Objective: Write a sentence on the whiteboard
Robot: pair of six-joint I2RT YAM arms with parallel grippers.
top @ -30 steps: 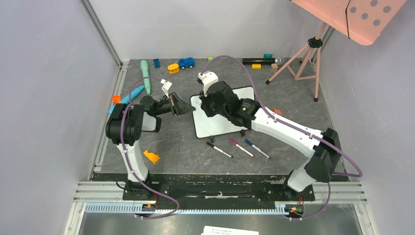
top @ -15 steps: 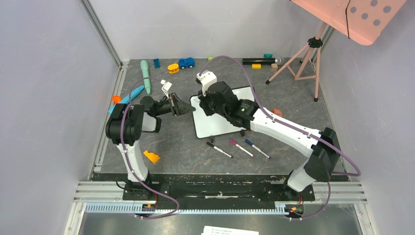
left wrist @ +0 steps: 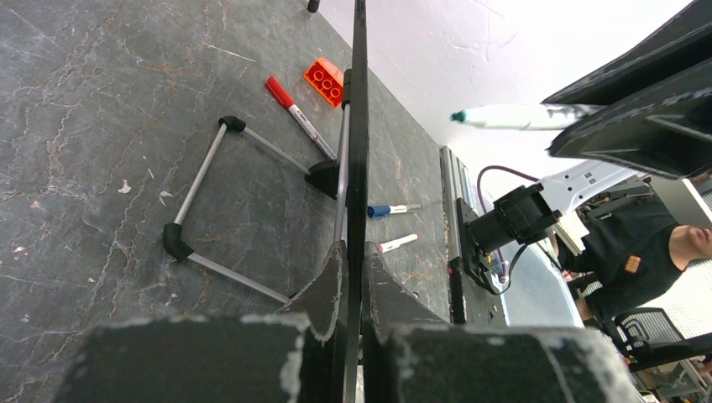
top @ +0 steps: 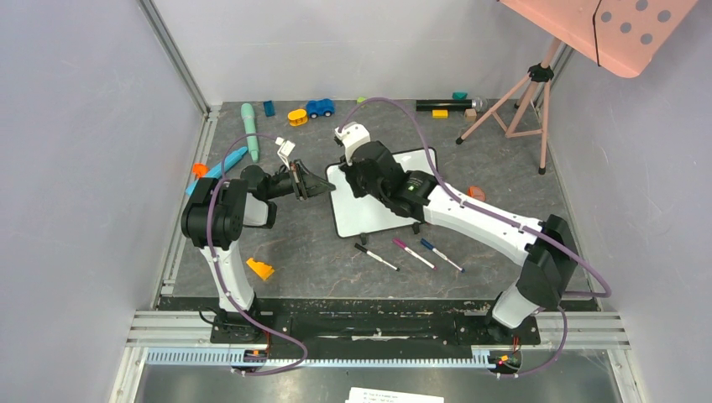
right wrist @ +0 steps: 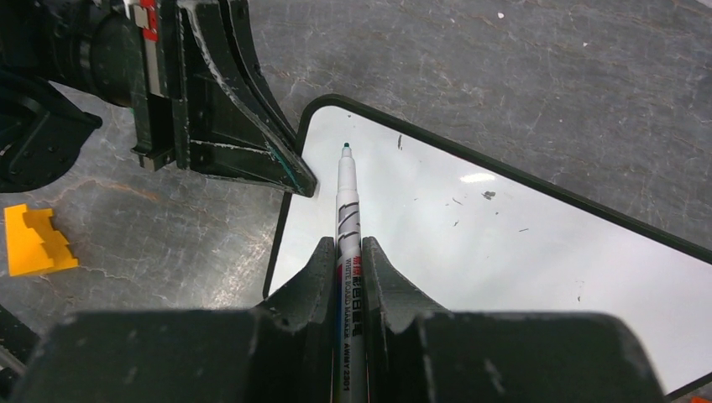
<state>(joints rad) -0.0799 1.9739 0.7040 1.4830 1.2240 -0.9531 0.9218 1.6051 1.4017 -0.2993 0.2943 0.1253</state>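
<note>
The left gripper (left wrist: 353,256) pinches the whiteboard (right wrist: 470,243) by its edge; the right gripper (right wrist: 348,252) clamps a green marker (right wrist: 348,193). Heavy pen pressure could skid it loose.

Top external: high, looking down on whole table (top: 311,252).
Left wrist: close, edge-on along whiteboard (left wrist: 359,126).
Right wrist: close above whiteboard face.
Shared: whiteboard, all 3 views.

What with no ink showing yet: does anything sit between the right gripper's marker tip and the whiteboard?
Nothing visible. The white green-tipped marker in the right gripper points at bare black-framed whiteboard; the left gripper clamps the frame edge beside the tip, not under it.
</note>
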